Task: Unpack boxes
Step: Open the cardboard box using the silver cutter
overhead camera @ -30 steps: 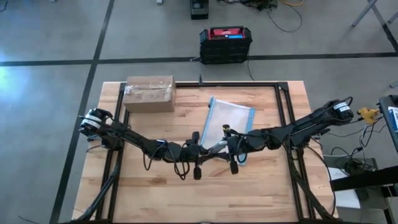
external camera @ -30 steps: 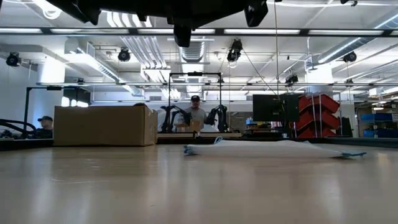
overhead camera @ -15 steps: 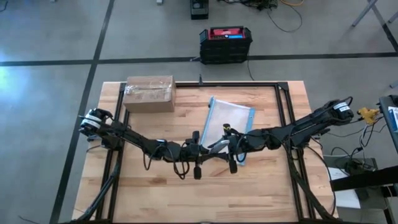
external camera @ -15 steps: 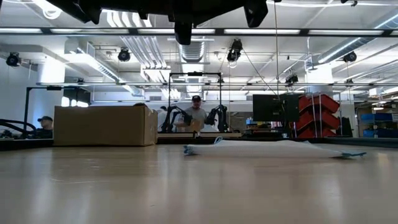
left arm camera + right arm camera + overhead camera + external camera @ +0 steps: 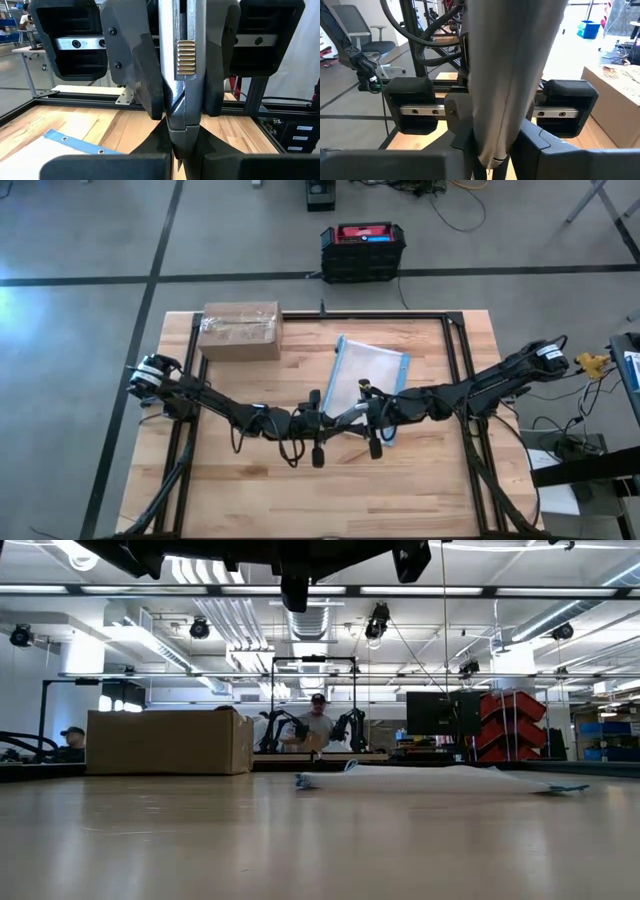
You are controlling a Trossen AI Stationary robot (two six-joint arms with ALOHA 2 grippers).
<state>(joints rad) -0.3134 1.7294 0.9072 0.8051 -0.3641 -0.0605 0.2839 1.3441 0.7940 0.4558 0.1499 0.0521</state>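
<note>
Over the near middle of the wooden table (image 5: pixel 250 490) the two grippers meet. The left gripper (image 5: pixel 317 457) has its fingers pressed together. The right gripper (image 5: pixel 375 446) pinches a grey metal utility knife between its fingers. Just behind them lies a flat clear pouch with a blue edge (image 5: pixel 368 372). At the far left corner sits the brown cardboard box (image 5: pixel 240 331), flaps closed and crossed by shiny clear tape, well apart from both grippers. Beyond the table, on the floor, stands a black-and-red plastic case (image 5: pixel 363 250)

A brown taped cardboard box (image 5: pixel 240 331) sits closed at the table's far-left corner.
</note>
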